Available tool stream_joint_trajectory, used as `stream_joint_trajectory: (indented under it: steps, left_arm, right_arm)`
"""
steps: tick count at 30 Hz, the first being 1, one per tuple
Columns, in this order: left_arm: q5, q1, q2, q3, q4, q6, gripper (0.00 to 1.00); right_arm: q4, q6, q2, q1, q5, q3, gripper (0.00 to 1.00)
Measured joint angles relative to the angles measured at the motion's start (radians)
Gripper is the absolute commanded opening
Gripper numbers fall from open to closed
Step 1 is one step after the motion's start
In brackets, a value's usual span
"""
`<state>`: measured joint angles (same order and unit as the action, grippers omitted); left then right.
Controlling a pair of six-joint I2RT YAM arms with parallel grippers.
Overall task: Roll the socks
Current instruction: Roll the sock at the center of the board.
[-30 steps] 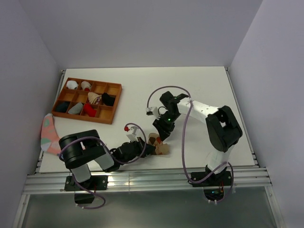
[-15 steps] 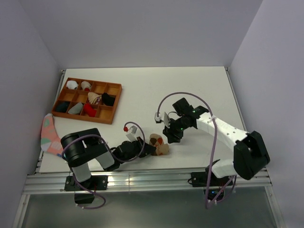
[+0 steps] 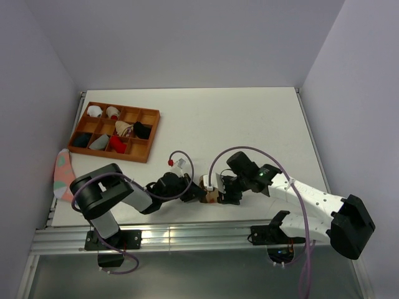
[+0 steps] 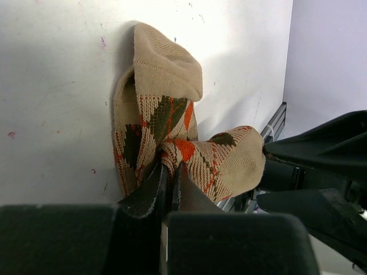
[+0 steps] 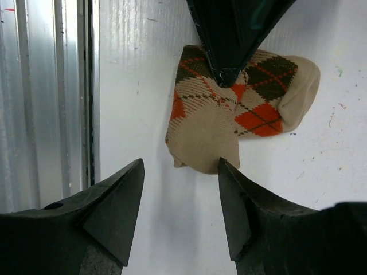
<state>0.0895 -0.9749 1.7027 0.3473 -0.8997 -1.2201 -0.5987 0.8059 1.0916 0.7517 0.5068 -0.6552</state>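
Observation:
A tan argyle sock (image 3: 211, 190) with orange and dark green diamonds lies bunched on the white table near its front edge. My left gripper (image 3: 199, 192) comes in from the left and is shut on a fold in the sock's middle (image 4: 168, 169). In the left wrist view the sock (image 4: 166, 109) fans out beyond the pinch. My right gripper (image 3: 222, 191) sits just right of the sock and is open (image 5: 180, 163). One of its fingertips (image 5: 222, 163) reaches the plain tan end of the sock (image 5: 209, 140); nothing lies between its jaws. A red sock is not clearly told apart.
A wooden tray (image 3: 148, 137) with compartments stands at the back left and holds several small bundles, one of them red (image 3: 117, 144). A pink sock (image 3: 62, 174) hangs at the table's left edge. The metal rail (image 5: 57, 86) of the front edge runs close beside the right gripper.
The right arm has swung down from the middle of the table to the sock's right side, and its jaws have widened. The left gripper has kept its hold, with the sock in about the same place.

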Motion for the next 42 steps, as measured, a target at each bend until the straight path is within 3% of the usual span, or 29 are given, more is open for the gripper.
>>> stream_joint_trajectory:
  steps: [13,30,35,39,42]
  left_arm:
    - [0.171,0.08,0.043,0.047,0.035,0.003,0.0]
    - [0.226,0.105,0.074,0.045,-0.007,0.003,0.0]
    - [0.248,0.114,0.095,0.042,-0.042,-0.004,0.0]
    - [0.249,0.116,0.099,0.032,-0.064,-0.012,0.0]
    - [0.241,0.116,0.098,0.019,-0.083,-0.015,0.0]
  right_arm:
    - [0.132,0.011,0.0,0.109,-0.097,0.057,0.62]
    - [0.247,-0.018,0.159,0.148,-0.181,0.044,0.57]
    - [0.245,-0.028,0.211,0.147,-0.187,0.016,0.5]
    - [0.213,-0.038,0.249,0.144,-0.183,-0.023,0.36]
    - [0.167,-0.046,0.284,0.117,-0.15,-0.066,0.33]
